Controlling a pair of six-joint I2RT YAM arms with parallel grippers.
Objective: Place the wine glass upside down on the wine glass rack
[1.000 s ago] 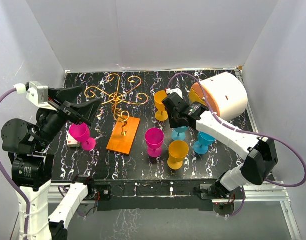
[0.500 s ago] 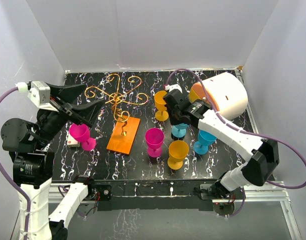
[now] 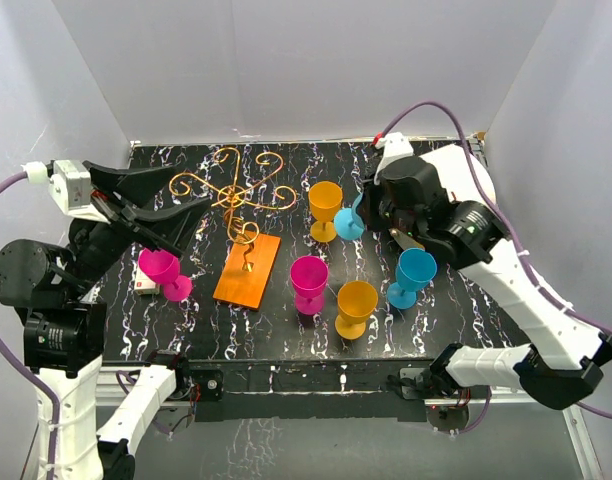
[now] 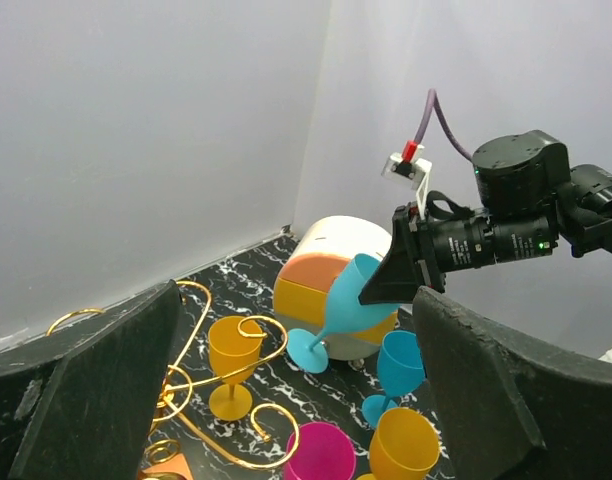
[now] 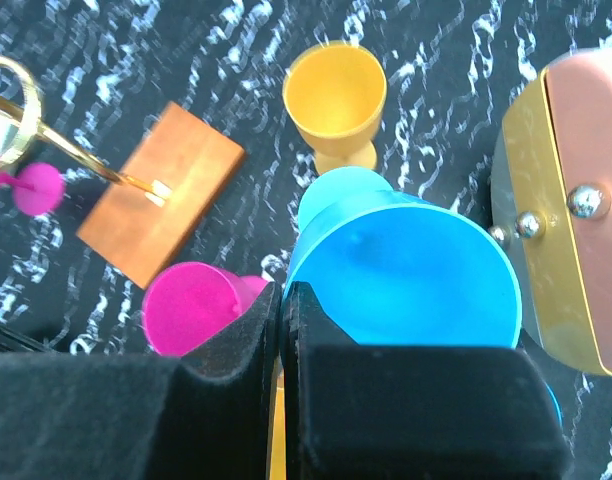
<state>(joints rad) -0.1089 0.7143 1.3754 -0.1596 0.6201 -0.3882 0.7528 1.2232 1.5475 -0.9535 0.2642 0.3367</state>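
Note:
My right gripper (image 3: 373,215) is shut on the rim of a blue wine glass (image 3: 350,222) and holds it tilted in the air above the table. In the left wrist view the glass (image 4: 348,300) hangs with its foot low to the left, in front of the drum. In the right wrist view one finger is inside the bowl (image 5: 411,275) and one outside. The wine glass rack (image 3: 236,190), gold wire scrolls on an orange base (image 3: 248,270), stands left of centre. My left gripper (image 3: 184,195) is open and empty, raised at the left of the rack.
A white-and-orange drum (image 3: 478,178) sits at the back right. Standing on the table are a pink glass (image 3: 162,270) at the left, a pink glass (image 3: 309,280), two orange glasses (image 3: 325,208) (image 3: 356,305) and another blue glass (image 3: 414,272).
My right gripper has lifted the blue glass off the table and carried it up and back, tilting it. My left gripper has risen slightly.

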